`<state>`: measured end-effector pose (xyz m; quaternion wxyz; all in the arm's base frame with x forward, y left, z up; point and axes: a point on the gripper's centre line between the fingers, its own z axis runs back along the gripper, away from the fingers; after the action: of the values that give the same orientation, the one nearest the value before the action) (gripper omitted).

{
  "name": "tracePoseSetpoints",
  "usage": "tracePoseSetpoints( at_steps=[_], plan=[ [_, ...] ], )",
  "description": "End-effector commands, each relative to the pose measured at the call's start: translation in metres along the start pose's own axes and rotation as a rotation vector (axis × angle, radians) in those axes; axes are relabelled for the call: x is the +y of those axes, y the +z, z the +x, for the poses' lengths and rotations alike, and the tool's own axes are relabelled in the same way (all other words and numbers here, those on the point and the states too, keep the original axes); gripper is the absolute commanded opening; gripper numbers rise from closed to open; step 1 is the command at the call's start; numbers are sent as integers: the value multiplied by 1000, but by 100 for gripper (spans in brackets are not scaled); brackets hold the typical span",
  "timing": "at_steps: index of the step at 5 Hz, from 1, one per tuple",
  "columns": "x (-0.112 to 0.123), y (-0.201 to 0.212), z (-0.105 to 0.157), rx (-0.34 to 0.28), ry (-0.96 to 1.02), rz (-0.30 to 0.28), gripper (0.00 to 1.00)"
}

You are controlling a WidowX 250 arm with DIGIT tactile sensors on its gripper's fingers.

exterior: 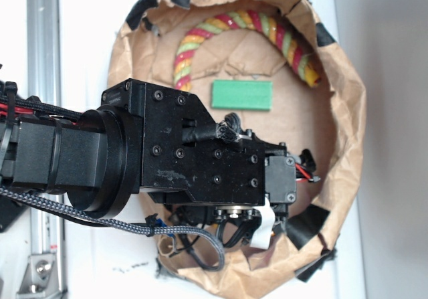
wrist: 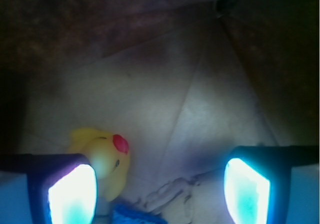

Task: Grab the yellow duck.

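Your fingers (wrist: 159,191) stand wide apart in the wrist view, holding nothing; the small glossy yellow rubber duck (wrist: 102,160) with its red beak sits between them, hard against the left-hand pad (wrist: 72,194), though you cannot tell whether they touch. A scrap of blue (wrist: 132,216) shows just below the duck. From the exterior view, your black arm (exterior: 180,155) reaches in from the left over the crumpled brown paper ring (exterior: 348,145) on the white counter (exterior: 87,31), hiding the duck. Beyond it lie a green rectangular block (exterior: 242,94) and a curved red-yellow-green striped rope (exterior: 267,28), well apart from the fingers.
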<state>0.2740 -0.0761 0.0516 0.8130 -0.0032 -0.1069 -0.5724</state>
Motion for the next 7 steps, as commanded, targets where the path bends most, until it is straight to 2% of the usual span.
tracePoseSetpoints(
  at_steps=[1,2,3,4,6,7],
  plan=[
    [-20,-15,17,-24,-73,-6,100],
    [-23,-16,18,-22,-84,-74,100],
    [-32,-19,19,-4,-79,-175,100],
    [-49,-15,23,44,-97,-252,100],
    [-79,-12,20,112,-133,-258,100],
    [-84,-13,22,116,-159,-232,100]
  ],
)
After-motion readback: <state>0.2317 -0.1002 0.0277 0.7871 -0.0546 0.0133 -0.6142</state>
